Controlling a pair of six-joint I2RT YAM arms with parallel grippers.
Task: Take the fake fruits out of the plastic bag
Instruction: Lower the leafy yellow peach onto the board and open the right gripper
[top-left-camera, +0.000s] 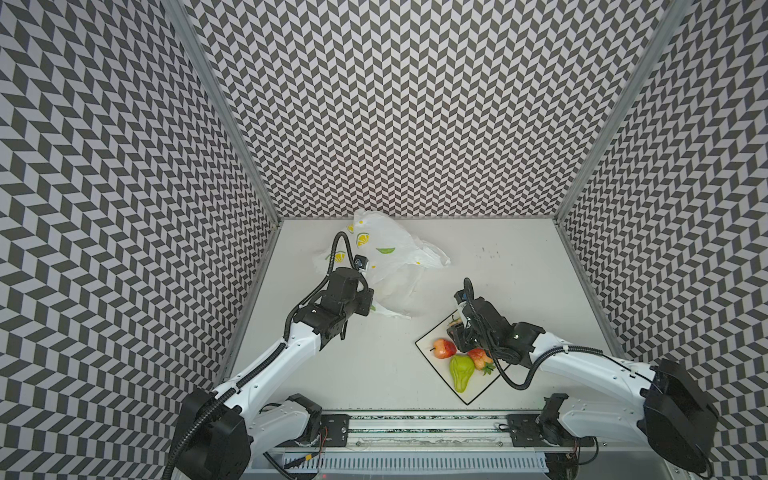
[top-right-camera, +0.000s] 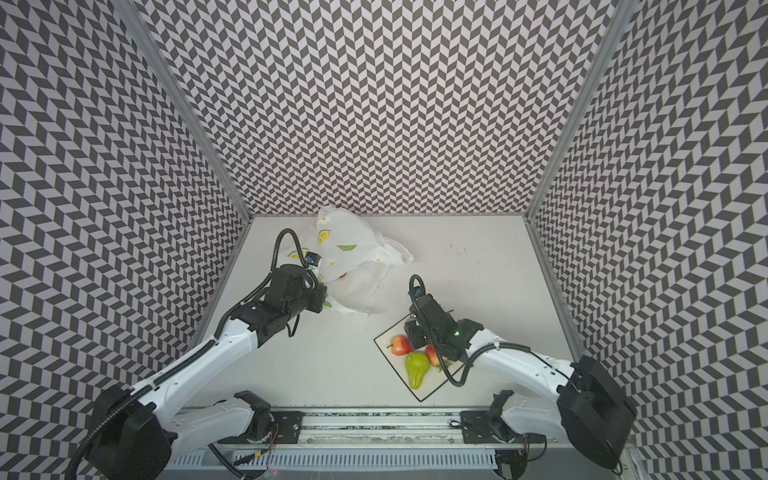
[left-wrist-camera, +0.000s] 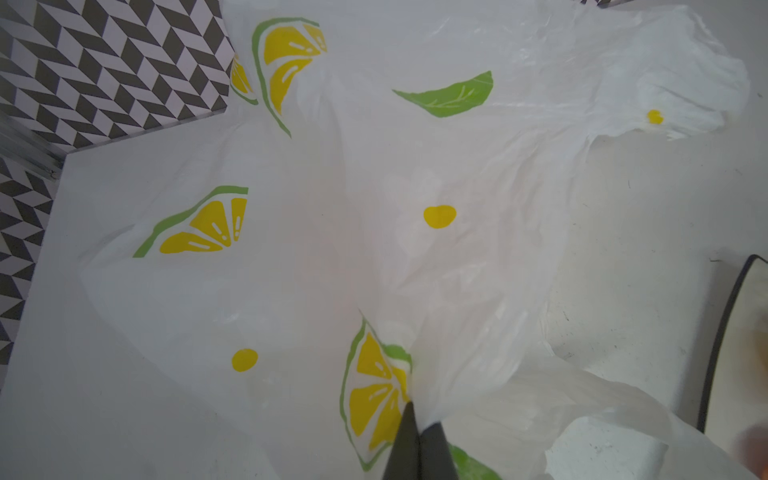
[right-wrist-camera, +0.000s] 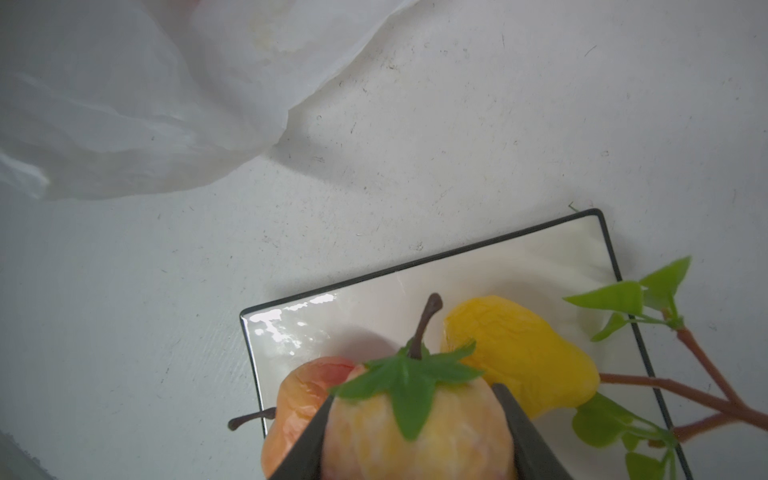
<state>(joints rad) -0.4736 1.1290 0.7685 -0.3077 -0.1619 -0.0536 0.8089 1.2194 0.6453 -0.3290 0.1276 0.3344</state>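
The plastic bag (top-left-camera: 395, 257) (left-wrist-camera: 332, 249), white with lemon-slice prints, lies crumpled at the back left of the table. My left gripper (left-wrist-camera: 422, 415) is shut on a bunched fold of it near its front edge. A bit of red (top-right-camera: 343, 274) shows at a gap in the bag. My right gripper (right-wrist-camera: 415, 392) hangs over the plate's far corner, shut on a pale yellow-pink fruit (right-wrist-camera: 415, 440) with a green leafy cap. On the plate (top-left-camera: 432, 365) lie a red-yellow apple (top-left-camera: 444, 348), a green pear (top-left-camera: 460, 372), a red strawberry (top-left-camera: 478, 357) and a yellow lemon (right-wrist-camera: 519, 353) with a leafy twig.
The white square plate's black rim (right-wrist-camera: 415, 262) stands a short way from the bag's edge (right-wrist-camera: 124, 104). Patterned walls close the table at the back and on both sides. The arm bases and a metal rail (top-left-camera: 415, 428) run along the front.
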